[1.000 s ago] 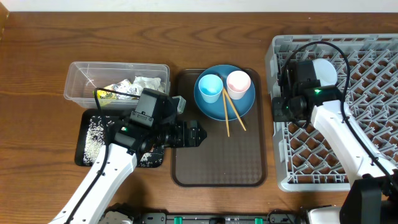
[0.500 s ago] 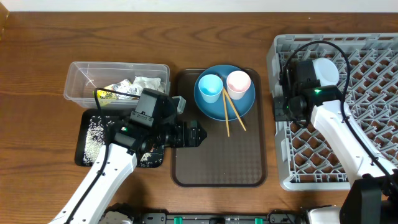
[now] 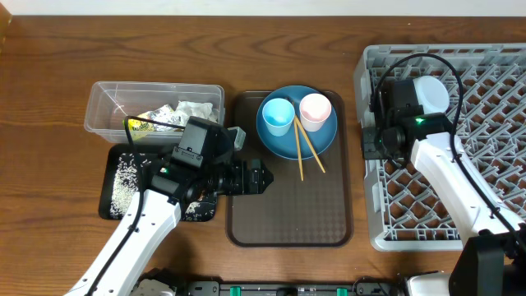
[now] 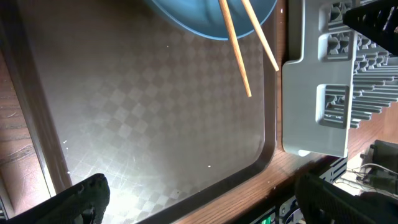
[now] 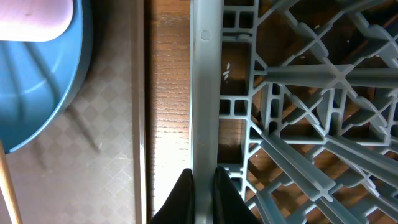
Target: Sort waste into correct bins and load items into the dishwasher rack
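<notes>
One rack (image 3: pixel 460 52) nudged rightward, right end effector (image 5: pixel 202 182) gripping

white bowl (image 3: pixel 433 94) half hidden (right arm (image 3: pixel 403 103)), rack (image 3: pixel 493 78) cropped

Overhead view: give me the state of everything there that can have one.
left hand, open, holding nothing
right hand, shut on the dishwasher rack rim
light blue cup, upright on the blue plate
pale pink cup, upright on the plate
chopsticks, lying across plate onto serving tray
white bowl, in the rack
clear tub, holds paper waste
black tray, scattered with rice
</notes>
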Controlling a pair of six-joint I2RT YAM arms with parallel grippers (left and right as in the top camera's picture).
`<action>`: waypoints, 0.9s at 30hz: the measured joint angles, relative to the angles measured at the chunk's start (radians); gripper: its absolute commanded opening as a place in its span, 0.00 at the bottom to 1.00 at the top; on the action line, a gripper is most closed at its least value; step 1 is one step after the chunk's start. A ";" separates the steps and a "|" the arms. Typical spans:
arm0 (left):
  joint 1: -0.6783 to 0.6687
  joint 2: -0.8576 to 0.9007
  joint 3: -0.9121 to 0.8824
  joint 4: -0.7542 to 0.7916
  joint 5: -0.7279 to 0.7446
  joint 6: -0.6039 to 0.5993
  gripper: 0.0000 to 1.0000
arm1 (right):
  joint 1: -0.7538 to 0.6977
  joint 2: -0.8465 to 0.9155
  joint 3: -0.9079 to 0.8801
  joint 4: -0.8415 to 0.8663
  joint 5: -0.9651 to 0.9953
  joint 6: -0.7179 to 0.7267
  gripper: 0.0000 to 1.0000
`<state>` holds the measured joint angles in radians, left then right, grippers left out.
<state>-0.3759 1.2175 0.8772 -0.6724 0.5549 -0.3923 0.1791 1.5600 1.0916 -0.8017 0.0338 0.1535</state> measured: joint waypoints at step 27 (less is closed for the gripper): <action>0.000 0.000 0.000 0.000 0.000 0.000 0.98 | 0.000 0.000 0.019 -0.050 0.018 -0.025 0.47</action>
<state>-0.3759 1.2175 0.8772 -0.6724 0.5549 -0.3923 0.1791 1.5604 1.1110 -0.8520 0.0517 0.1284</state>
